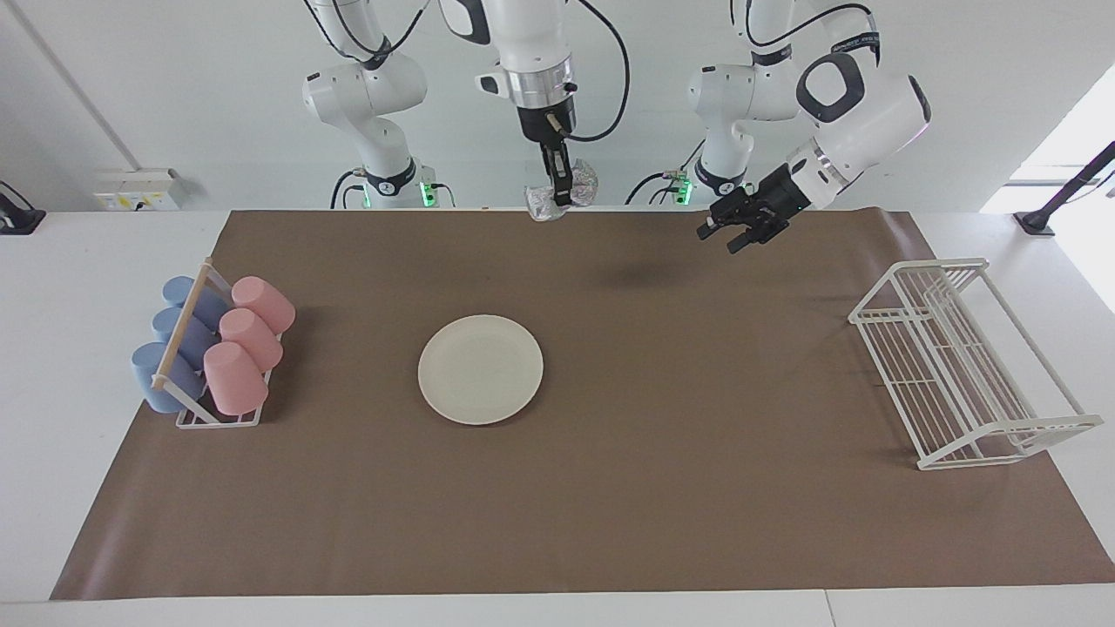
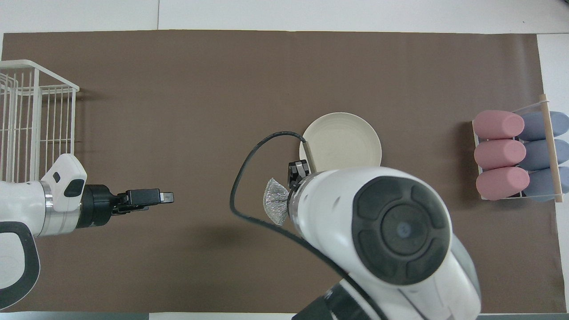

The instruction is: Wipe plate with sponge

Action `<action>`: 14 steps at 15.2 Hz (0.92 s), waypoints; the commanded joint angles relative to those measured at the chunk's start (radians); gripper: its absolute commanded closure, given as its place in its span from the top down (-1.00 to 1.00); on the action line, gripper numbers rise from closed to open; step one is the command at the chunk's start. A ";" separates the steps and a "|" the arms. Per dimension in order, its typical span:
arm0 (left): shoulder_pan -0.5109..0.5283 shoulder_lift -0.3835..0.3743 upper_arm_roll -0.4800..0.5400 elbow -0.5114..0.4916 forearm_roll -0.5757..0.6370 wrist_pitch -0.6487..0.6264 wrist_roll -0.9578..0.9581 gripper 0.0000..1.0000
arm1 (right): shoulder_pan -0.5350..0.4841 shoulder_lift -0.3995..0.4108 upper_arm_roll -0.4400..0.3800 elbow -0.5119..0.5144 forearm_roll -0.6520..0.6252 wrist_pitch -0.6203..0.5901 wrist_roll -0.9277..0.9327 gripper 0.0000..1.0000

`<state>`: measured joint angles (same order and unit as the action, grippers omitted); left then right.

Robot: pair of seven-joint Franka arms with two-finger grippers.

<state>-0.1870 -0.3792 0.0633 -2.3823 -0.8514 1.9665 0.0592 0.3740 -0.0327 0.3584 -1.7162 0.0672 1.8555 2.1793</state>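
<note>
at the right arm's end of the bench (image 1: pixel 52 366), a small white wire holder (image 1: pixel 218 416) with a pale wooden bar carries six smooth, matte cups lying on their sides, three dusty-blue cups (image 1: pixel 179 335) and three soft pink cups (image 1: pixel 248 344), all rounded and tapering. a flat brown paper-like mat (image 1: pixel 610 505) covers most of the bench, smooth with faint creases. the plate (image 1: pixel 480 369) lies flat on the mat near its middle, round, cream-white, with a shallow raised rim and a bare, dull-glazed face; nothing touches it. the right gripper (image 1: pixel 557 193) hangs high in the air, over the middle of the mat, pointing straight down, its slim black fingers pinched tight on the sponge (image 1: pixel 562 196), a crumpled silvery-grey pad of glittery mesh that bunches out on both sides of the fingers, well apart from the plate. a glossy black cable loops from the white wrist. the left gripper (image 1: pixel 730 233) hovers above the mat toward the left arm's end, tilted, black, its fingers spread wide and holding nothing; this arm is moving. nearest that end stands a white wire rack (image 1: pixel 958 366), an open grid of thin straight bars.
</note>
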 commanded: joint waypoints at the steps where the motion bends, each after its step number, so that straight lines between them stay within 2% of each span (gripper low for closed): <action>1: 0.037 0.014 0.003 0.049 -0.148 -0.109 -0.010 1.00 | 0.029 0.043 0.016 0.041 -0.027 -0.019 0.078 -1.00; 5: 0.008 0.008 -0.008 0.045 -0.282 -0.161 -0.010 0.99 | 0.051 0.036 0.016 0.026 -0.040 -0.027 0.085 -1.00; 9: -0.084 0.005 -0.010 0.040 -0.365 -0.167 -0.009 0.98 | 0.051 0.036 0.016 0.026 -0.043 -0.029 0.080 -1.00; 12: -0.164 0.013 -0.013 0.037 -0.396 -0.124 -0.007 0.92 | 0.049 0.036 0.016 0.026 -0.043 -0.030 0.080 -1.00; 14: -0.178 0.019 -0.013 0.031 -0.396 -0.118 -0.006 0.83 | 0.049 0.036 0.016 0.026 -0.043 -0.032 0.071 -1.00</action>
<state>-0.3354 -0.3745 0.0414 -2.3487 -1.2288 1.8249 0.0576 0.4289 -0.0050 0.3685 -1.7088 0.0521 1.8462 2.2490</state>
